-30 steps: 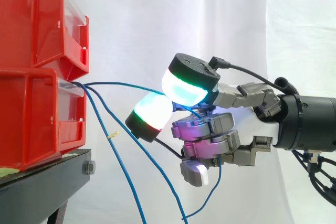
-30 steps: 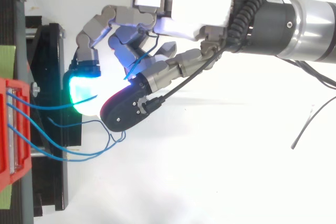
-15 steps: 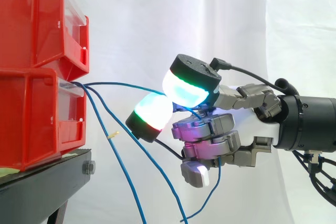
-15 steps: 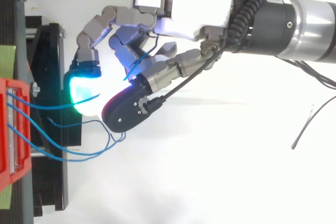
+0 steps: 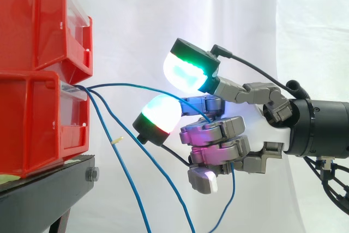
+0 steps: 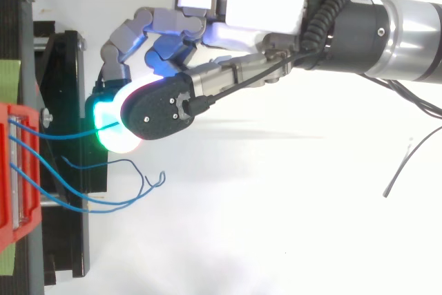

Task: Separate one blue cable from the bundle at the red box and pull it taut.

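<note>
Two red bins sit stacked on a black stand (image 5: 49, 189) beyond the hand's fingertips, before a white curtain (image 5: 163, 15). Several thin blue cables come out of the front of the lower red bin (image 5: 38, 118), under the upper red bin (image 5: 32, 20).

One blue cable (image 5: 125, 85) leaves that bundle and runs toward the hand (image 5: 259, 128) in a shallow arch, bowed rather than straight. It passes through the gap between the thumb pad (image 5: 185, 70) and the pad of an outstretched finger (image 5: 159, 114). It then goes behind the curled fingers (image 5: 212, 132) and comes out under the hand, where it hangs loose.

In the side view the thumb pad, glowing cyan and green, stands above and apart from the white, green and red finger pad. The other fingers, lit magenta, are folded in toward the palm and close round the cable. Whether either pad touches the cable cannot be told. From above, the thumb's black back lies over the green pad, and the cable meets the pads there.

The other blue cables (image 5: 126, 174) droop from the same bin, below the fingertips and clear of the hand.
</note>
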Tool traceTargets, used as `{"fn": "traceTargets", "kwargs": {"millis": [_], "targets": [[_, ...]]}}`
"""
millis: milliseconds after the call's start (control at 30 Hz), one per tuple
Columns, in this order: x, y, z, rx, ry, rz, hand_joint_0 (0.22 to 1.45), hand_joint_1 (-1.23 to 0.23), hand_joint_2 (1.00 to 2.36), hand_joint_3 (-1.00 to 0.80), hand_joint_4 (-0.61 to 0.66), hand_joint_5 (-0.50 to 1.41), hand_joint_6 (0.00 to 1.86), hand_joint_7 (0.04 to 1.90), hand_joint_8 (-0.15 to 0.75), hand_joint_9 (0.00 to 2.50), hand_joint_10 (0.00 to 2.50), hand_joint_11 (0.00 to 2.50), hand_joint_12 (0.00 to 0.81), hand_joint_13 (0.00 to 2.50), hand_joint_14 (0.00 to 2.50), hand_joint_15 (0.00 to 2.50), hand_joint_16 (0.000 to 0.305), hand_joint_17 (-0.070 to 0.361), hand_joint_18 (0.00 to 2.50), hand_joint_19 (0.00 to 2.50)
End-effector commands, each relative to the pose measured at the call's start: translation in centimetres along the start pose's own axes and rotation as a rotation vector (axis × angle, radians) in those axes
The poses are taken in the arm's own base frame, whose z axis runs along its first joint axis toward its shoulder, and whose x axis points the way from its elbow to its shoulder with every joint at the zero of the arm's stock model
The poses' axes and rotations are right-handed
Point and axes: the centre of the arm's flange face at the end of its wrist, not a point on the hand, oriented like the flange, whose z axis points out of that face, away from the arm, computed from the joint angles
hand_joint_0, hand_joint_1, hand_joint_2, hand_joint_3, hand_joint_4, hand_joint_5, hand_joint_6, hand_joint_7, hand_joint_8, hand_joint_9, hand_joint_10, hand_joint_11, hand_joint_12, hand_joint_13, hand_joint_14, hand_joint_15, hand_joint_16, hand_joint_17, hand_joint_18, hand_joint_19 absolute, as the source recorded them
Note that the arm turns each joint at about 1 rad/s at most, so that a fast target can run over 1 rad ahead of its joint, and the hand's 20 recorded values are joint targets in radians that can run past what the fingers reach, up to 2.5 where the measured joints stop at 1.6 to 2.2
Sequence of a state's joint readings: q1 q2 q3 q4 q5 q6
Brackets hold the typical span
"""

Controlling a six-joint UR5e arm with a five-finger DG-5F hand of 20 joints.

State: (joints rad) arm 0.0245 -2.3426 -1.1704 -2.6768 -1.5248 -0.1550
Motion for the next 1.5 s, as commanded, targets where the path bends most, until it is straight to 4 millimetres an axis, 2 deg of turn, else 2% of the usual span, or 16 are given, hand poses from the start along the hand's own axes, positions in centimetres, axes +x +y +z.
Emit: {"fn": "traceTargets", "kwargs": {"millis": [0, 167, 333, 567, 1033, 1300, 1333, 1467], "targets": [[0.0, 0.0, 0.0, 0.000, 0.000, 0.000, 0.59, -0.38, 1.00, -0.50, 0.08, -0.16, 0.92, 0.93, 0.257, 0.83, 1.86, 1.27, 0.330, 1.06, 1.79, 1.49, 0.025, 0.057, 0.93, 1.02], [0.0, -0.1, 0.0, 0.001, 0.002, 0.000, 0.62, -0.47, 1.00, -0.50, 0.08, -0.16, 0.92, 0.95, 0.254, 0.83, 1.83, 1.30, 0.329, 1.06, 1.78, 1.49, 0.024, 0.055, 0.93, 1.02], [-0.9, -0.3, -0.2, 0.007, -0.010, 0.022, 0.62, -0.53, 1.00, -0.45, 0.09, -0.16, 0.92, 0.96, 0.257, 0.82, 1.84, 1.31, 0.330, 1.07, 1.77, 1.50, 0.025, 0.056, 0.93, 1.02], [-2.0, -1.2, -0.5, 0.037, -0.045, 0.042, 0.61, -0.57, 1.00, -0.49, 0.11, -0.18, 0.93, 0.93, 0.261, 0.80, 1.86, 1.29, 0.335, 1.06, 1.77, 1.51, 0.025, 0.057, 0.93, 1.02], [-1.3, -1.9, -0.8, 0.022, -0.039, 0.044, 0.56, -0.44, 1.00, -0.50, 0.12, -0.18, 0.93, 0.93, 0.270, 0.78, 1.88, 1.27, 0.339, 1.05, 1.81, 1.44, 0.026, 0.060, 0.90, 1.04], [-1.5, -1.9, -0.7, 0.015, -0.043, 0.044, 0.55, -0.47, 1.00, -0.50, 0.12, -0.18, 0.93, 0.92, 0.273, 0.78, 1.88, 1.26, 0.337, 1.05, 1.82, 1.43, 0.027, 0.060, 0.90, 1.04], [-1.8, -2.4, -0.8, 0.021, -0.047, 0.042, 0.56, -0.48, 1.00, -0.50, 0.12, -0.18, 0.93, 0.93, 0.263, 0.78, 1.87, 1.26, 0.338, 1.05, 1.81, 1.44, 0.027, 0.060, 0.90, 1.04], [-1.9, -3.1, -0.9, 0.028, -0.049, 0.050, 0.59, -0.52, 1.01, -0.37, 0.10, -0.18, 0.93, 0.94, 0.257, 0.78, 1.83, 1.32, 0.330, 1.04, 1.79, 1.47, 0.024, 0.055, 0.87, 1.06]]}}
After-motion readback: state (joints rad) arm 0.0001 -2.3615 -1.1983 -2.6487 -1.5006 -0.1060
